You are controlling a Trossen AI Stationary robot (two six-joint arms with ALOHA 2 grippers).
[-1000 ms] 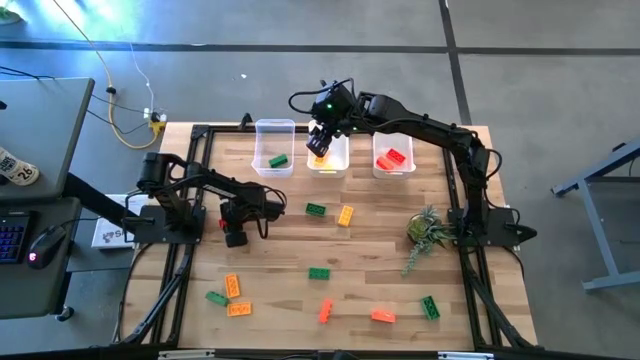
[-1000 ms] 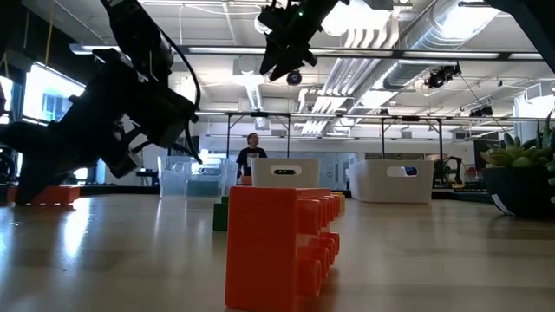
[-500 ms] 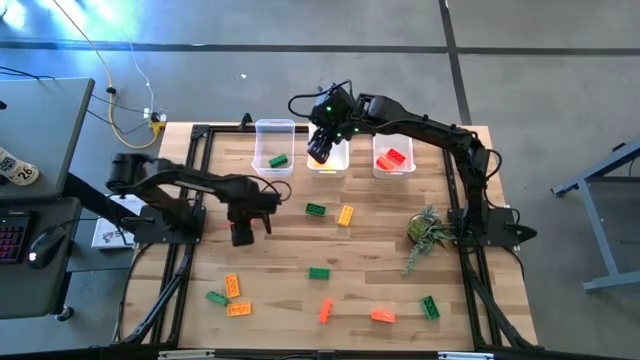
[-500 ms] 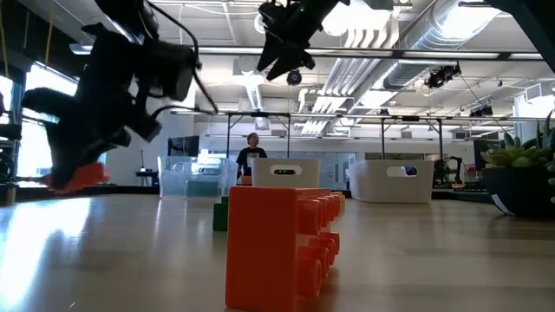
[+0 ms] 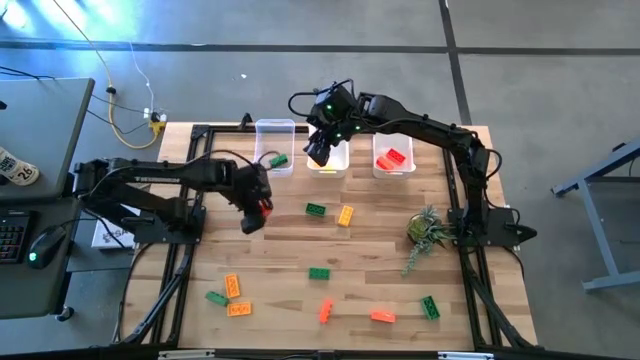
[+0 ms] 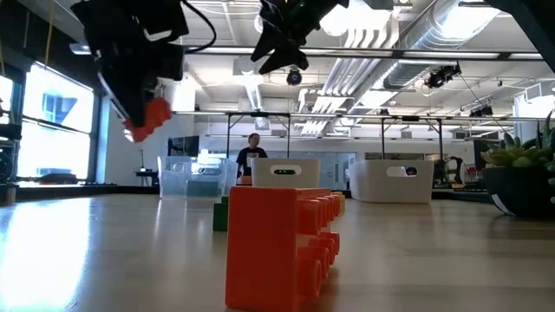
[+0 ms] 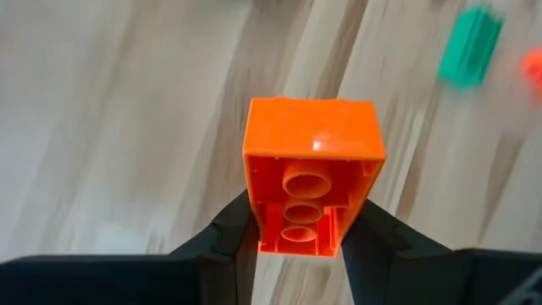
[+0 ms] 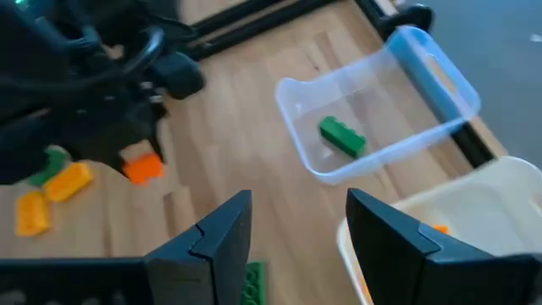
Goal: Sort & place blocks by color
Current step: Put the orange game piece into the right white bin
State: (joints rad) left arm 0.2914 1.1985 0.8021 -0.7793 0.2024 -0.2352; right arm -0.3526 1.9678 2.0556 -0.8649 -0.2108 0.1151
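The left arm reaches across the wooden table (image 5: 380,270), its left gripper (image 5: 256,213) raised above the boards near the clear plastic bin (image 5: 274,128) containing one green brick. The right gripper (image 5: 322,147) hangs over the middle bin (image 5: 340,165), fingers spread and empty. The left jaws pinch a red-orange studded plastic brick (image 7: 310,174) by its sides, well off the table.
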